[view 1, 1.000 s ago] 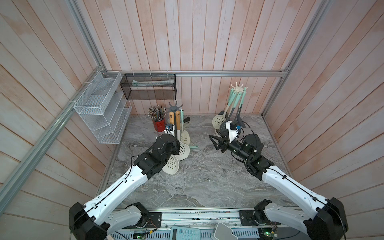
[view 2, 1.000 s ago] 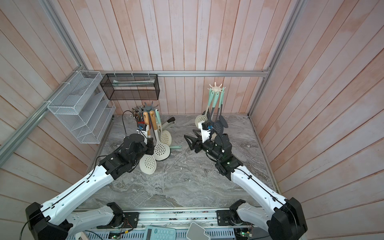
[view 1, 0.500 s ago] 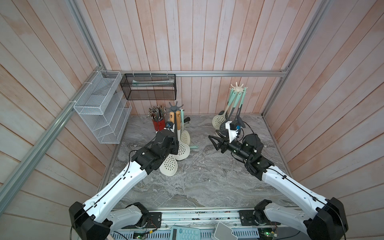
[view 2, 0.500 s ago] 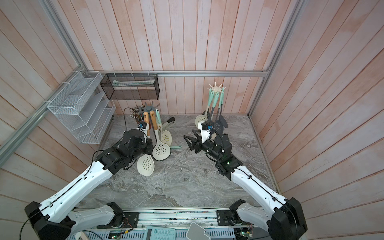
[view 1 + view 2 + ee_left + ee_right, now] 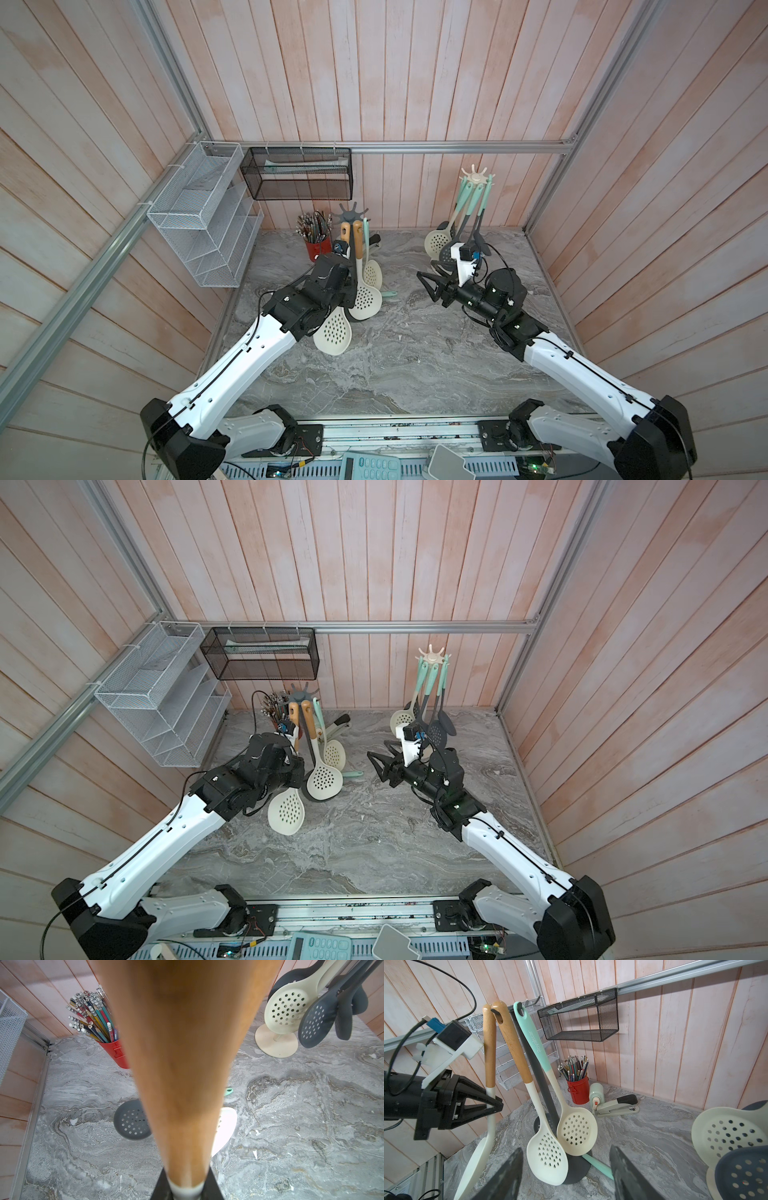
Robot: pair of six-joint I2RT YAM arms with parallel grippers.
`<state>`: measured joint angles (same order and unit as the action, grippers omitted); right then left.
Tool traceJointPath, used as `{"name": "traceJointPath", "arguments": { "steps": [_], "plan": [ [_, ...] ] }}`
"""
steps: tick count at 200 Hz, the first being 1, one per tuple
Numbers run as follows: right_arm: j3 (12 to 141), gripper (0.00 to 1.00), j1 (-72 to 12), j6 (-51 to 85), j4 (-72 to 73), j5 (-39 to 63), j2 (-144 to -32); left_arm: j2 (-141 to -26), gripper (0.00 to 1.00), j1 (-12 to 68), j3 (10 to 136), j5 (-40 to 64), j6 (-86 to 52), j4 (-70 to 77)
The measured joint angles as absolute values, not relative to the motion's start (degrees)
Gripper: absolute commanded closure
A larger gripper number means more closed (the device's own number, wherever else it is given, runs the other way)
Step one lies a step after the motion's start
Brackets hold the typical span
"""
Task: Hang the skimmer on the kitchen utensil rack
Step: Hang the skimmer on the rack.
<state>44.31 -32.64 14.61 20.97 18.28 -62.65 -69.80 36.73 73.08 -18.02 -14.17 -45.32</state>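
My left gripper is shut on the white neck of a skimmer that has a wooden handle and a cream perforated head. That handle fills the left wrist view. The skimmer stands nearly upright, its handle tip beside a hook at the top of the dark grey utensil rack. A wooden-handled skimmer and a mint-handled one hang on that rack. My right gripper is open and empty, to the right of the rack and facing it.
A cream rack with several hanging utensils stands at the back right. A red tin of pencils, a stapler and a glue bottle sit behind the dark rack. A mint-handled utensil lies at its foot. Wire baskets hang on the left wall.
My left gripper has carried the held skimmer slightly to the left, its cream head swinging that way. The right arm has stayed still.
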Motion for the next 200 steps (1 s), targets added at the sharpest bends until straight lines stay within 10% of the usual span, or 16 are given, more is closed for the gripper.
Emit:
{"name": "traceJointPath", "arguments": {
  "steps": [200],
  "plan": [
    [43.53, 0.33, -32.64, 14.57, 20.08, 18.28, -60.51, -66.98, 0.46, 31.77, 68.86, -10.74, -12.84, -43.66]
  ]
}}
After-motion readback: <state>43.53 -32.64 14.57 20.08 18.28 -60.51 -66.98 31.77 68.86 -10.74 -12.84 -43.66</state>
